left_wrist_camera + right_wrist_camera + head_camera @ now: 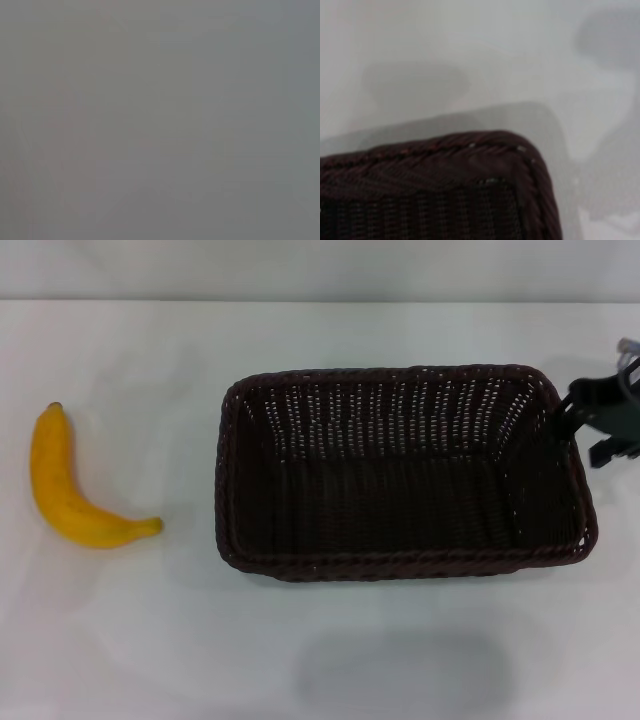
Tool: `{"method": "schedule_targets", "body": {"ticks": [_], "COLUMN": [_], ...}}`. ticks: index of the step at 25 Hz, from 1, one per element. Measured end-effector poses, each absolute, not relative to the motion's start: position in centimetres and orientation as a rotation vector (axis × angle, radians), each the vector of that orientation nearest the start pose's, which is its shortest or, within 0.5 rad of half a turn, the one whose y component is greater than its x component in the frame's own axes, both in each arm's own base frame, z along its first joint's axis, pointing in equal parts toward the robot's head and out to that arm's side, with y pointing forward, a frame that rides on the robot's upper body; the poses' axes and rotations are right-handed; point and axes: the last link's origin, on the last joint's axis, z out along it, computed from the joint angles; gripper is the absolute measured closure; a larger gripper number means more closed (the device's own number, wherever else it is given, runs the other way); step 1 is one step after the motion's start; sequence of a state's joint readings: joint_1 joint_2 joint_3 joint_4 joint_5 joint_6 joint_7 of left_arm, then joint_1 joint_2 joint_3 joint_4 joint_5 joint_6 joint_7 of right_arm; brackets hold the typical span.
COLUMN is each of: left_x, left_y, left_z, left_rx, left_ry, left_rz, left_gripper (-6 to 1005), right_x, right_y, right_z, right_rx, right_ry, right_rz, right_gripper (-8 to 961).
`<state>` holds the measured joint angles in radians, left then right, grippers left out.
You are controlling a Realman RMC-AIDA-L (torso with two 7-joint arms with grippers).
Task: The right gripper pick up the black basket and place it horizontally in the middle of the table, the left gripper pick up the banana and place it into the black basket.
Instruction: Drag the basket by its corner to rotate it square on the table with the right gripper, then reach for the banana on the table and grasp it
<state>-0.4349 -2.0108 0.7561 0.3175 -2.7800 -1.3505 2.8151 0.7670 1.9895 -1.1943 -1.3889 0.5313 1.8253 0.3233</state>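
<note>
Right gripper [575,420] at the far right rim corner of the black basket [400,475]; we cannot tell whether its fingers clasp the rim or are released. Arm body enters from the desk's right edge. Basket lies lengthwise, approx. mid-desk, shifted right, resting on the surface w/ a grey patch nearer us. Banana [72,485] rests well apart at left. Desk [150,640] is plain white, pale grey far edge. We see no left gripper; left wrist view is blank grey.
</note>
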Motion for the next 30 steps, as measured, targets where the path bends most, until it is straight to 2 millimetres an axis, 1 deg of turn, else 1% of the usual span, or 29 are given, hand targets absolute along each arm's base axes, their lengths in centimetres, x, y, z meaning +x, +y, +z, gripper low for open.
{"method": "schedule_targets", "body": {"ticks": [5,8,10,13,17,19,21,22,24,25,26,28,30], "left_x": [-33.2,-33.1,-33.1,-33.1,-32.9,-33.0,-33.0,-32.9,-32.8,-32.8,-32.8,-32.6,-32.2], "left_y": [34.8,34.8,34.7,34.3,33.8,33.7,33.5,33.5,33.7,33.9,34.1,34.4,34.9], "left_z": [14.7,14.2,14.0,13.9,14.1,14.6,14.8,14.9,15.0,15.0,15.1,15.3,15.5], "left_rx": [-1.174,-1.207,-1.235,-1.287,-1.370,-1.398,-1.430,-1.454,-1.504,-1.525,-1.546,-1.587,-1.630], "left_ry": [-0.227,-0.269,-0.297,-0.342,-0.467,-0.545,-0.636,-0.696,-0.798,-0.847,-0.903,-1.018,-1.117], "left_rz": [-0.890,-0.948,-0.985,-1.040,-1.104,-1.119,-1.145,-1.167,-1.180,-1.173,-1.164,-1.137,-1.093], "left_gripper": [183,186,188,190,194,196,198,199,201,202,202,204,206], "right_x": [14.9,15.9,17.1,19.5,22.7,24.6,26.7,28.0,30.2,31.6,32.5,34.2,35.5], "right_y": [36.8,36.7,36.8,36.9,36.5,36.1,35.5,35.2,34.4,33.8,33.4,32.7,32.1], "right_z": [9.2,10.9,11.8,13.1,15.0,16.3,17.0,17.4,17.7,17.6,17.5,17.0,16.5], "right_rx": [-1.839,-1.864,-1.889,-1.933,-1.997,-2.008,-2.003,-1.992,-1.949,-1.918,-1.891,-1.826,-1.772], "right_ry": [1.817,1.697,1.606,1.448,1.225,1.108,1.036,0.977,0.895,0.837,0.776,0.697,0.630], "right_rz": [-0.170,-0.065,0.017,0.140,0.322,0.437,0.543,0.626,0.732,0.779,0.806,0.834,0.816], "right_gripper": [479,479,479,478,478,478,478,478,478,478,478,477,477]}}
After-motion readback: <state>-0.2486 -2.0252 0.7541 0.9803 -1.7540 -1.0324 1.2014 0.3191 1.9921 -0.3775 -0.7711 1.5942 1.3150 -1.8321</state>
